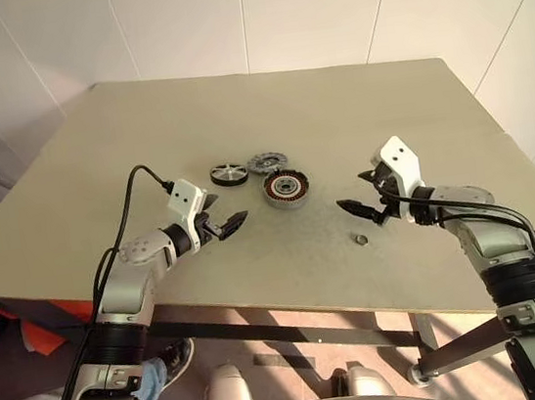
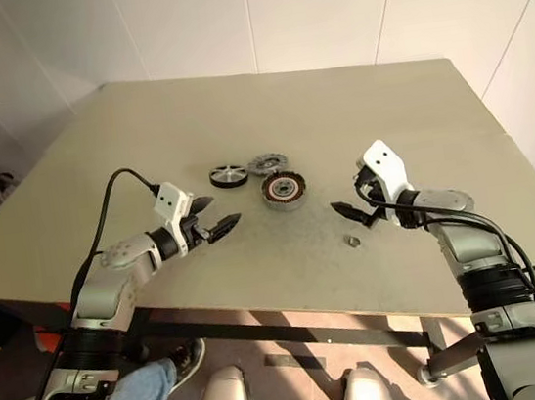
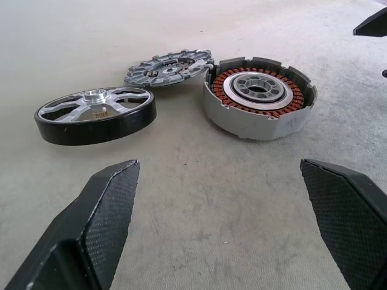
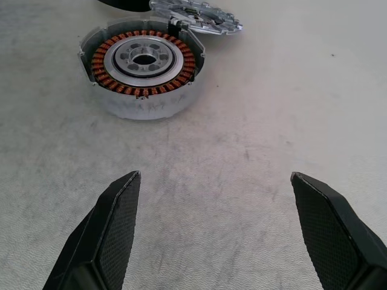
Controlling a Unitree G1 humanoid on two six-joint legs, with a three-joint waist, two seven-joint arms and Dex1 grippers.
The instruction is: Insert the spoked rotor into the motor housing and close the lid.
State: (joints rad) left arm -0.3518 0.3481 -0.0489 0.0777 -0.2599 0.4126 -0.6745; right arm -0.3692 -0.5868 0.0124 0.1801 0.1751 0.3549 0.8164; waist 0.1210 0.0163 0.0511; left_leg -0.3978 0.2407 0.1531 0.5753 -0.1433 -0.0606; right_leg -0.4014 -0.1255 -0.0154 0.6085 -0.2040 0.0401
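- Beige table (image 1: 263, 92) against white wall panels; all three parts are laid out loose near its middle, nothing assembled yet.
- Spoked rotor (image 1: 229, 173) is seen lying flat, leftmost of the three parts, just beyond and slightly right of the left gripper (image 1: 222, 214).
- Motor housing (image 1: 286, 188) is placed between the two grippers, open side up, copper windings visible, nothing seated inside.
- Lid (image 1: 267, 163) is seen behind the housing, its near edge apparently resting on the housing rim and its other side close to the rotor; actual contact with the rotor cannot be told.
- Left gripper is held wide apart and empty, hovering above the table, aimed forward and toward the parts.
- Right gripper (image 1: 364, 195) is likewise spread wide with nothing held, on the far side of the housing from the rotor.
- Small nut-like piece (image 1: 360, 239) lies near the right gripper, apart from the parts.
- Key relation: rotor is judged clearly nearer the left gripper; flat disc, no long axis, so a rim pinch is likely needed, then a short carry rightward onto the housing.
- Risk judged: lid overlapping the housing rim may obstruct seating the rotor.
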